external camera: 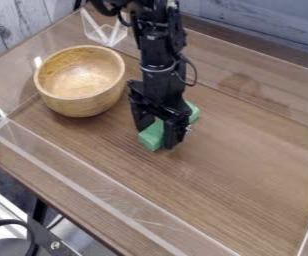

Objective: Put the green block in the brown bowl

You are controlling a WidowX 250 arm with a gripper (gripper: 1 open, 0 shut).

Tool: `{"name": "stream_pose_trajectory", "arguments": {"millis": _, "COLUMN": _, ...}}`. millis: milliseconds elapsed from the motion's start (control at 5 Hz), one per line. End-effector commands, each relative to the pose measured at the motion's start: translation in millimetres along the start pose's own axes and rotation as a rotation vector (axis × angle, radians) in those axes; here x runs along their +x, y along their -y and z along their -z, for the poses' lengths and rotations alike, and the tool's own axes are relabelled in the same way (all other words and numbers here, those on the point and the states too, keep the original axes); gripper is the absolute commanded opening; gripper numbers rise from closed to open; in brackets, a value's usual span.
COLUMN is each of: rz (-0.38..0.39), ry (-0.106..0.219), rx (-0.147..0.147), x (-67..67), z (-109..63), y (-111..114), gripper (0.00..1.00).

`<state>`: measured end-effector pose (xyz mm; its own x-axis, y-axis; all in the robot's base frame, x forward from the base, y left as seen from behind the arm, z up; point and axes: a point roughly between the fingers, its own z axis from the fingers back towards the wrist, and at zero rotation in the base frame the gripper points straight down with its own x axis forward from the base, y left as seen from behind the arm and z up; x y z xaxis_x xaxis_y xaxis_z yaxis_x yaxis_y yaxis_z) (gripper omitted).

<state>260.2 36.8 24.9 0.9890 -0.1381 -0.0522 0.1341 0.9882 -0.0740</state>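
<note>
no readable text, labels or numbers, as far as visible

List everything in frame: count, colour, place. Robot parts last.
Round light-brown wooden bowl: 1, light brown with a paler inside, upper left of the table, empty.
Small bright green rectangular block: 1, green, on the table right of the bowl, between the pincer's fingers, partly hidden by them.
Wooden table top: 1, brown wood grain, fills most of the view.
Clear plastic wall: transparent, runs along the table's near edge; other sides hard to make out.
Black cable: 1, black, bottom left, below the table edge.
Robot arm: 1, black, comes down from the top centre.
Pincer: 1, black, pointing down, open, straddling the green block.
</note>
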Motion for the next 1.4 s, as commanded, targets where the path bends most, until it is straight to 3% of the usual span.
{"name": "stream_pose_trajectory", "arguments": {"millis": 0, "rz": -0.002, "ry": 0.084, "rx": 0.021, "x": 7.3, "z": -24.0, "y": -3, "gripper": 1.00}}
{"name": "stream_pose_trajectory", "arguments": {"millis": 200, "rz": 0.000, "ry": 0.089, "rx": 0.019, "x": 6.5, "z": -27.1, "y": -2, "gripper": 1.00}}
{"name": "stream_pose_trajectory", "arguments": {"millis": 400, "rz": -0.003, "ry": 0.089, "rx": 0.020, "x": 8.1, "z": -25.2, "y": -3, "gripper": 0.00}}
{"name": "stream_pose_trajectory", "arguments": {"millis": 600, "rz": -0.005, "ry": 0.091, "rx": 0.018, "x": 8.1, "z": -26.1, "y": -3, "gripper": 0.00}}
{"name": "stream_pose_trajectory", "arguments": {"millis": 800, "rz": -0.009, "ry": 0.107, "rx": 0.013, "x": 8.1, "z": -37.7, "y": -3, "gripper": 0.00}}
{"name": "stream_pose_trajectory", "arguments": {"millis": 1200, "rz": -0.022, "ry": 0.170, "rx": 0.002, "x": 14.6, "z": -78.0, "y": -3, "gripper": 0.00}}
